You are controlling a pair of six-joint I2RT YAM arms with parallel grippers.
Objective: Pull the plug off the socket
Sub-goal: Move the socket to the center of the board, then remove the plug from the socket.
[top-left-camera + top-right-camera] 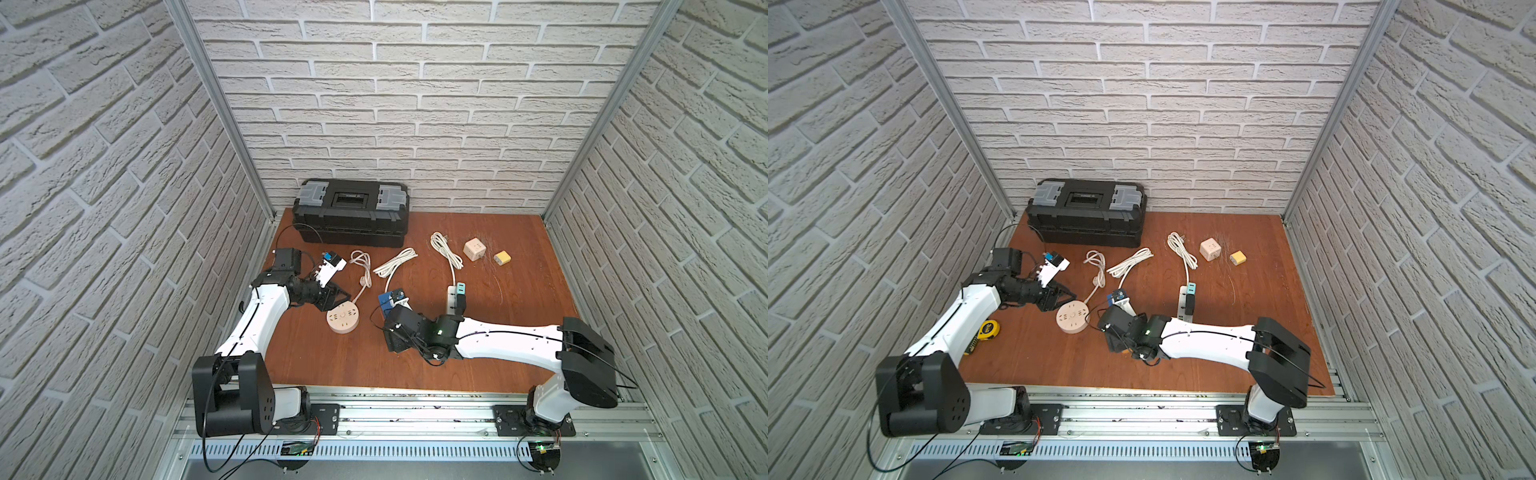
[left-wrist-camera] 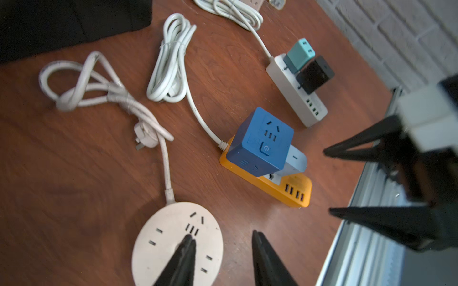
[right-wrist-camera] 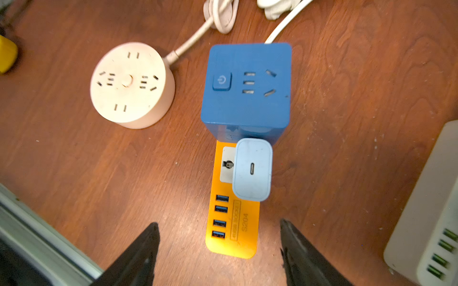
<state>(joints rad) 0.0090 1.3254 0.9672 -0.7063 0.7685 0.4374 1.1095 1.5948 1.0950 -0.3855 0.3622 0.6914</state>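
The pale blue plug [image 3: 252, 169] sits in the orange socket strip [image 3: 244, 222], in the middle of the right wrist view, not pulled yet. The right gripper [image 3: 218, 222] stands wide and empty near it. The left gripper [image 2: 221, 234] is narrower and holds nothing. Grasping and pulling remain.

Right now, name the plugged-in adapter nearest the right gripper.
The pale blue charger on the orange strip, ahead of the right gripper. The blue cube sits beyond it; teal adapter and black adapter occupy the white strip.
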